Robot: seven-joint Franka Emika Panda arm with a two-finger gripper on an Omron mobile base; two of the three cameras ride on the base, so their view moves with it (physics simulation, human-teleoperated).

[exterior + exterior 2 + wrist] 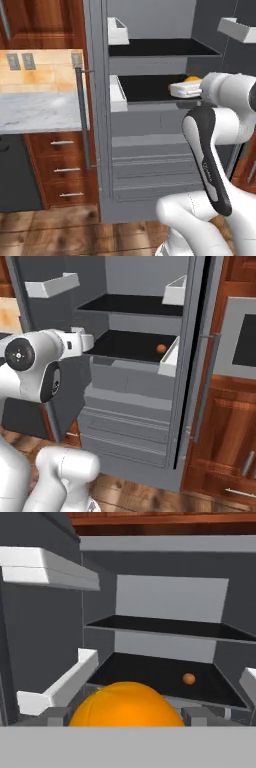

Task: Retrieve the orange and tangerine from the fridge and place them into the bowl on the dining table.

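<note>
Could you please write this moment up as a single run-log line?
claw: closed on large round orange fruit | small orange fruit: on lower black shelf | tall grey fridge: doors open

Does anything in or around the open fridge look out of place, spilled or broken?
Nothing stands out. The fridge stands open with level black shelves and white door bins. One small orange fruit sits alone on the lower shelf; a larger orange fruit is between the gripper fingers. No spills or damage show.
</note>
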